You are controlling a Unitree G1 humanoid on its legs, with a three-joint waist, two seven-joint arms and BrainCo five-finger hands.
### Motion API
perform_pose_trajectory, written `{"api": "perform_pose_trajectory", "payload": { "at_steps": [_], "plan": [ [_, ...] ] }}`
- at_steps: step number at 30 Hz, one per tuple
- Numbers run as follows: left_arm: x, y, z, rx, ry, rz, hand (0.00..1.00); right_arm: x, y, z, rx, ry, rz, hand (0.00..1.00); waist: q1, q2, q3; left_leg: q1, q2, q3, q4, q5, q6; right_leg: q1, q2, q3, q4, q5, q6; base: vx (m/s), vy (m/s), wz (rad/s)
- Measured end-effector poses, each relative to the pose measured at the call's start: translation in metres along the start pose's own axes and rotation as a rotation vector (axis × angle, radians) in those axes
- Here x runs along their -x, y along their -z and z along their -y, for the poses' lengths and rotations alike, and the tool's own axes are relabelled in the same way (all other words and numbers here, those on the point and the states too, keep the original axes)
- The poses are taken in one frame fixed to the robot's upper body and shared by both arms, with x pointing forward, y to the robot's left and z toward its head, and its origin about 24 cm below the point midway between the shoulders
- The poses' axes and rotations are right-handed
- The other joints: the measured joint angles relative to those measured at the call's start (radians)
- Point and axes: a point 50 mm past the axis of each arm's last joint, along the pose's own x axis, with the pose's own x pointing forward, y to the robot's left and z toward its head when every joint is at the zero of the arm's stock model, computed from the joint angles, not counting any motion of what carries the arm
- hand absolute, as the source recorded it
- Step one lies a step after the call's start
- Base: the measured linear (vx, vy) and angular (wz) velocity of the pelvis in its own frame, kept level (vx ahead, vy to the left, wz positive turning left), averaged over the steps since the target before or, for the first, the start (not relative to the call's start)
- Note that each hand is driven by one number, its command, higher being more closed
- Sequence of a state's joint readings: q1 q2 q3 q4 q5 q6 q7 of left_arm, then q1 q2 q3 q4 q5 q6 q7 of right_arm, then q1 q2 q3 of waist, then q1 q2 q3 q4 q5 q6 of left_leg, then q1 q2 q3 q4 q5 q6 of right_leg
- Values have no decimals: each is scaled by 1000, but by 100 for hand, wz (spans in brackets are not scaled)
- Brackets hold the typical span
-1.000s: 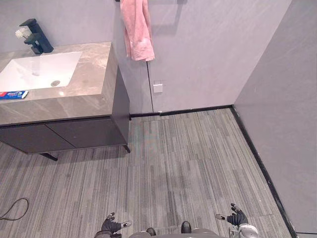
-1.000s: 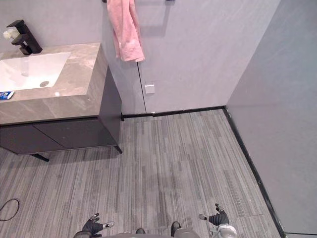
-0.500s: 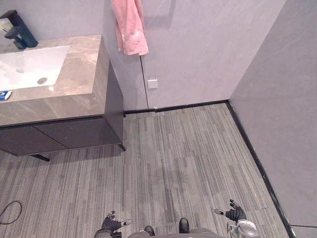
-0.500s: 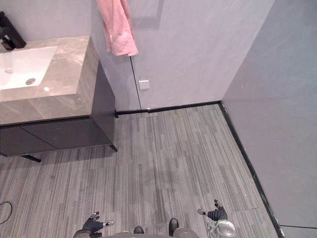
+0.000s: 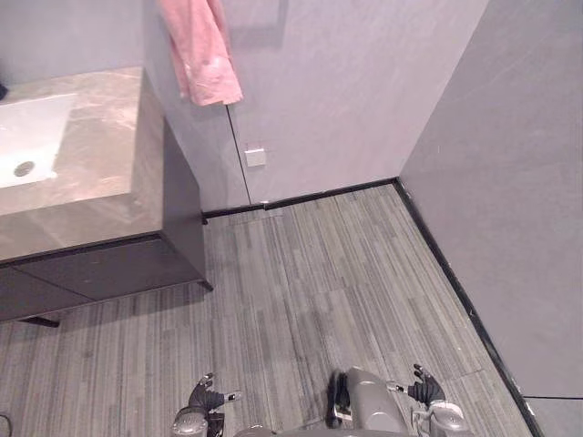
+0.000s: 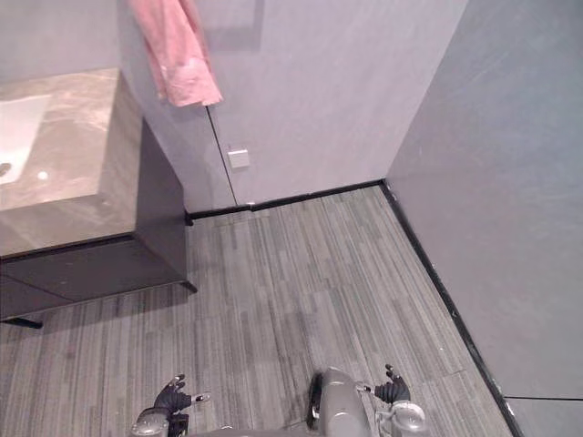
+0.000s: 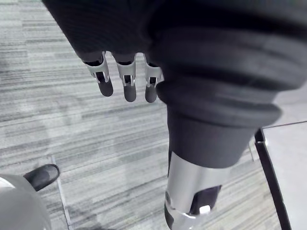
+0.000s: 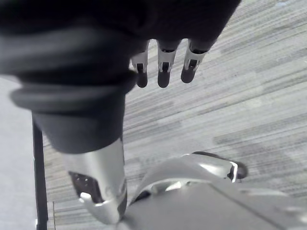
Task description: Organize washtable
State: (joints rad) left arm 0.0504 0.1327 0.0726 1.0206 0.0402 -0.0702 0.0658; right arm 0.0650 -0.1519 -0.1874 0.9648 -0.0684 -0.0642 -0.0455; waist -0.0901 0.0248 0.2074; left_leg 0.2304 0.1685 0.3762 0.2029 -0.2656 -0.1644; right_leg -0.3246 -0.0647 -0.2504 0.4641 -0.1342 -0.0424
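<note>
A grey wood-grain plank floor spreads beneath and ahead of the left hand and right hand. Far ahead of the left hand, a pink cloth towel hangs on a plain grey wall. Lower on that wall sits a small white square wall plate. A black skirting strip lines the wall's foot and turns along a second grey wall beside the right hand.

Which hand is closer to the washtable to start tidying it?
Left, probably. The washtable stands on the robot's left, and the left hand hangs on that side, open and empty. The right hand, also open and empty, hangs on the side away from it. Neither is close to it yet.
</note>
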Motion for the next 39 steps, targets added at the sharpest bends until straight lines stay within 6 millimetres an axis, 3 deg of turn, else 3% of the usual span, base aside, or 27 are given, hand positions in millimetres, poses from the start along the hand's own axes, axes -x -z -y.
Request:
{"api": "perform_pose_trajectory", "payload": {
  "at_steps": [1,2,4,6,8,10,13,14,15,16,17,18,20,21,22,24,25,26,27,29,30,31,32,33,34,36,39],
  "plan": [
    [0,-2,2,3,3,5,0,0,-2,1,1,2,8,0,-1,6,2,-27,15,-10,55,11,-16,9,7,-3,-11,-7,-9,442,-272,3],
    [-1,-4,6,19,11,13,0,0,-1,5,4,10,5,0,-2,21,8,-91,54,-45,210,42,-39,55,22,-15,-55,-12,-17,437,-238,18],
    [1,-4,16,40,29,14,0,2,9,11,-5,31,-24,0,-2,29,15,-151,104,-82,438,52,-42,176,33,-33,-138,-14,-20,414,-168,24],
    [2,-6,26,73,47,26,0,4,12,15,-31,54,-26,0,15,14,23,-224,132,-71,654,34,-14,325,32,-28,-225,-28,-16,317,-74,14],
    [2,-11,28,93,48,45,0,2,7,17,-48,68,-11,0,29,20,24,-313,141,-71,703,11,18,372,33,-23,-251,-42,-16,235,14,-6],
    [2,-11,26,102,38,45,0,0,1,12,-62,59,3,0,46,17,26,-395,125,-71,632,0,37,408,26,-14,-279,-44,-8,248,105,-13],
    [1,-15,25,121,37,58,0,0,-2,9,-82,55,9,0,55,4,32,-458,29,-82,290,19,49,460,-29,-11,-306,-63,50,226,167,-1],
    [1,-15,26,118,39,58,0,0,-1,11,-78,60,8,0,53,12,28,-461,-10,-106,120,88,52,469,-43,-11,-313,-81,78,340,336,-10],
    [1,-14,24,119,34,59,0,0,0,11,-73,58,1,0,62,17,25,-456,-29,-128,79,213,102,482,-43,9,-319,-100,105,369,339,-15],
    [1,-13,21,115,28,58,0,0,0,8,-75,52,1,0,65,11,21,-456,-48,-130,87,217,133,488,-57,14,-323,-108,116,434,330,-7],
    [-1,-17,14,100,13,69,0,0,2,4,-81,43,-5,0,66,-20,14,-472,-84,-126,121,173,159,493,-94,12,-322,-124,135,314,174,10],
    [-1,-19,12,97,11,74,0,1,4,4,-83,42,-11,0,67,-34,13,-481,-99,-124,139,150,168,493,-112,12,-306,-133,140,476,258,23],
    [-3,-21,10,89,8,71,0,1,7,4,-87,45,-22,0,68,-47,16,-467,-133,-125,158,95,191,419,-158,66,-113,-132,141,450,243,18],
    [-3,-18,7,84,2,61,0,1,5,0,-89,35,-20,0,72,-54,16,-429,-150,-125,154,80,202,355,-182,113,71,-109,155,448,181,16],
    [-3,-17,3,71,-6,56,0,2,10,-5,-86,21,-34,0,68,-61,16,-375,-161,-127,141,55,212,294,-198,147,254,-79,196,461,145,18],
    [-3,-15,-4,38,-16,49,0,2,9,-11,-87,4,-35,0,67,-61,16,-264,-173,-140,84,40,222,226,-193,139,453,-122,181,423,50,17],
    [-3,-14,-5,31,-16,49,0,2,7,-13,-79,-2,-30,0,63,-57,18,-225,-173,-145,57,41,222,206,-180,130,479,-136,162,563,16,26],
    [-3,-16,-5,31,-18,53,0,1,3,-15,-54,-15,-14,0,50,-35,23,-150,-155,-162,1,43,219,160,-136,80,463,-166,108,465,-13,24],
    [-3,-17,-6,32,-20,57,0,0,1,-15,-51,-17,-9,0,46,-26,23,-129,-144,-165,-14,43,219,134,-115,60,431,-176,92,539,-52,29],
    [-5,-23,-4,35,-17,72,0,-1,-4,-12,-47,-11,9,0,41,-9,34,-83,-113,-178,-31,43,219,48,-59,32,260,-178,79,385,-96,31],
    [-6,-26,-3,36,-14,80,0,-1,-6,-11,-45,-8,21,0,27,-9,36,-67,-97,-188,-33,41,217,13,-38,41,106,-144,88,340,-129,44],
    [-6,-27,-3,35,-14,81,0,-1,-6,-11,-45,-8,22,0,21,-13,36,-55,-95,-188,-37,41,208,5,-34,53,27,-107,89,557,-251,67],
    [-5,-26,-3,33,-13,80,0,1,-1,-9,-43,-3,10,0,10,-35,32,-15,-96,-191,-52,26,136,14,-28,99,-150,71,91,583,-274,59],
    [-5,-25,5,44,6,73,0,1,4,-2,-35,11,-4,0,6,-18,37,14,-76,-204,-61,-2,91,26,-9,100,-126,154,43,587,-271,41],
    [-5,-23,9,48,18,66,0,1,4,0,-33,16,-7,0,16,0,30,18,-51,-200,-65,-5,84,18,12,106,-97,130,45,446,-227,10],
    [-4,-22,12,52,25,62,0,2,5,-3,-51,14,-10,0,6,-6,35,25,-27,-215,-37,23,39,11,13,78,-5,22,14,390,-255,24],
    [-4,-24,19,78,34,72,0,7,19,-4,-89,26,-51,0,-3,-7,36,-46,23,-246,180,58,-22,101,14,19,-25,-31,-4,329,-234,58]
  ]
}}
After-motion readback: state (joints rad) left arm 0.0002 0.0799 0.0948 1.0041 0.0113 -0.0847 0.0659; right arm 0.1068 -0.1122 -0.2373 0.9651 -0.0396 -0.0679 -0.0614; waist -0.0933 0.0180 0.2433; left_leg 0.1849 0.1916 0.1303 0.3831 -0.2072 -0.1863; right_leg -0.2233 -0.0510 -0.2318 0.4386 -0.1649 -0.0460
